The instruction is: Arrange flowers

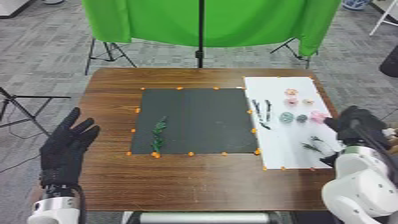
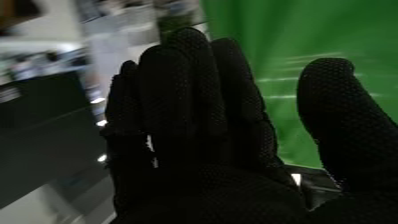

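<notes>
In the head view the right hand (image 1: 357,126) is over the right edge of the white sheet (image 1: 282,135), beside a pink flower (image 1: 318,116). The right wrist view has the right hand (image 2: 200,135) with straight fingers, thumb apart, holding nothing. My left hand (image 1: 67,147) stands open at the table's left side. One green leafy stem (image 1: 159,134) lies on the left part of the dark mat (image 1: 200,120). On the white sheet are dark stems (image 1: 267,110), small pink flowers (image 1: 290,101), bluish-green round pieces (image 1: 286,117) and small green sprigs (image 1: 312,147).
Orange pieces (image 1: 190,153) line the edges of the mat and sheet on the brown table (image 1: 195,182). Behind the table hangs a green cloth (image 1: 160,22) on a black stand (image 1: 200,54). A tripod (image 1: 27,107) stands left of the table.
</notes>
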`<state>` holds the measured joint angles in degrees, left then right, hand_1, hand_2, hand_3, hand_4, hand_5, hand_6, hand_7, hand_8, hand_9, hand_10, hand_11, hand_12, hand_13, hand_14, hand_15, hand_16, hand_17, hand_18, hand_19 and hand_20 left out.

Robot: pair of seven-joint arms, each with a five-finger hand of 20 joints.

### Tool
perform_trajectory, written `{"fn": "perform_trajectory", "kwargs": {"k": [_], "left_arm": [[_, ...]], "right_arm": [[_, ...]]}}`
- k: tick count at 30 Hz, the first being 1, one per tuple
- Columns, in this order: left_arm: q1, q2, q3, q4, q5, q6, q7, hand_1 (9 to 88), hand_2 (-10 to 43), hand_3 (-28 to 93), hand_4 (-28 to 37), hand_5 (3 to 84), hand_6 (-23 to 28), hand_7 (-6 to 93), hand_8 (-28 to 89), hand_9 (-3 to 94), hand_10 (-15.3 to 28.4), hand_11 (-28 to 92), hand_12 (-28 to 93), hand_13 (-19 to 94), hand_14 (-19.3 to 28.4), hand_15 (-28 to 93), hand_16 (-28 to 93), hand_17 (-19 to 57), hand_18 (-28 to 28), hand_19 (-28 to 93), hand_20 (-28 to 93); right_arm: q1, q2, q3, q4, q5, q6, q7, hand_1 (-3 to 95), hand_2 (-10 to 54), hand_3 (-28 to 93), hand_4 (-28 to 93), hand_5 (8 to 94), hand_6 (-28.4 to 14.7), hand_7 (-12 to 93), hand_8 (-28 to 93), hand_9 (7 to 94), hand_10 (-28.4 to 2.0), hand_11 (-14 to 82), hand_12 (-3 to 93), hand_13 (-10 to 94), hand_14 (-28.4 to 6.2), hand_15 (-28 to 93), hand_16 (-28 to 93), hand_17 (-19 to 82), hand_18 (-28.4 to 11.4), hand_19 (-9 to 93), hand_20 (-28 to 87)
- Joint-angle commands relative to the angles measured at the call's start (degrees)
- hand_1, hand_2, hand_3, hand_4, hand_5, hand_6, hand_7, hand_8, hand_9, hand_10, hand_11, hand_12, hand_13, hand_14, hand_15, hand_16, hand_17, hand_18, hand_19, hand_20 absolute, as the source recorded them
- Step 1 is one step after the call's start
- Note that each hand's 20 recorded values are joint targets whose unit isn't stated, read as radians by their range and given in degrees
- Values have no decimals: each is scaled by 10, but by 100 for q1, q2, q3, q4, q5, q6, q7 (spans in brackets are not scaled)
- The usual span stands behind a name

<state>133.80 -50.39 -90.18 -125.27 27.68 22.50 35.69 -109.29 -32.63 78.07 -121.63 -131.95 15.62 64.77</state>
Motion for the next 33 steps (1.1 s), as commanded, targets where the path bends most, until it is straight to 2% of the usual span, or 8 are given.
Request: {"fn": "perform_trajectory", "kwargs": {"k": [1, 13, 18, 23, 26, 29, 30, 33], "left_arm": [[0, -132, -3, 32, 61, -64, -23, 227, 59, 837, -268, 364, 83, 96, -84, 356, 206, 274, 111, 242, 280, 609, -111, -80, 274, 578, 60], [1, -246, -73, 21, 133, -70, -123, 228, 58, 838, -269, 365, 84, 96, -83, 356, 206, 274, 111, 242, 280, 609, -111, -80, 274, 578, 60], [-13, -123, 9, 36, 18, -17, -37, 228, 59, 837, -269, 365, 84, 96, -83, 356, 206, 274, 111, 242, 280, 608, -111, -80, 274, 577, 59], [-71, -224, -28, 52, 64, -145, -122, 228, 59, 837, -269, 365, 83, 96, -83, 356, 207, 274, 111, 241, 280, 608, -111, -80, 274, 577, 59], [-64, -224, -15, 50, -247, -347, 65, 228, 58, 837, -268, 366, 85, 96, -83, 356, 207, 274, 111, 241, 280, 608, -111, -80, 274, 578, 59], [-28, -296, -80, 34, -82, -292, -47, 228, 59, 837, -268, 370, 86, 95, -83, 358, 207, 275, 111, 243, 280, 609, -111, -80, 273, 577, 59], [-24, -241, -59, 32, -172, -280, 29, 228, 59, 837, -268, 370, 86, 95, -83, 359, 207, 275, 110, 243, 281, 609, -111, -80, 273, 577, 59], [27, -244, -87, 17, -182, -235, 51, 227, 58, 838, -268, 370, 87, 95, -82, 358, 206, 276, 111, 243, 281, 609, -111, -80, 273, 577, 59]], "right_arm": [[-643, -4, 607, 16, 314, -751, -76, 270, 14, 785, -242, 609, -56, 173, -127, 629, -188, 436, 179, 590, -146, 759, 145, 241, -241, 853, 242], [-872, 6, 681, 80, 672, -1208, -388, 279, -29, 786, -252, 579, -50, 166, -123, 588, -198, 432, 175, 556, -159, 769, 139, 206, -249, 830, 256], [-324, 72, 109, 303, 639, -1309, -353, 301, -51, 784, -256, 587, -42, 171, -125, 594, -192, 432, 175, 559, -155, 768, 137, 207, -250, 822, 270], [368, 281, -735, 630, 414, -1425, -369, 329, -57, 778, -260, 614, -28, 183, -128, 617, -178, 436, 174, 575, -145, 766, 136, 217, -247, 818, 277], [696, 344, -1155, 810, 229, -1250, -232, 407, -75, 757, -276, 676, -10, 196, -87, 678, -150, 438, 180, 614, -123, 755, 149, 251, -239, 835, 291], [744, 377, -1245, 865, -18, -1239, -121, 511, -86, 677, -281, 810, -5, 220, 9, 790, -120, 420, 243, 698, -92, 732, 182, 311, -224, 864, 292], [725, 406, -1229, 847, -56, -1194, -100, 527, -89, 667, -282, 826, -2, 218, 18, 810, -115, 427, 243, 715, -86, 732, 187, 325, -223, 874, 293], [622, 448, -1073, 734, -121, -1151, -129, 559, -93, 647, -283, 851, -1, 205, 37, 837, -113, 445, 244, 744, -78, 739, 205, 348, -222, 900, 299]]}}
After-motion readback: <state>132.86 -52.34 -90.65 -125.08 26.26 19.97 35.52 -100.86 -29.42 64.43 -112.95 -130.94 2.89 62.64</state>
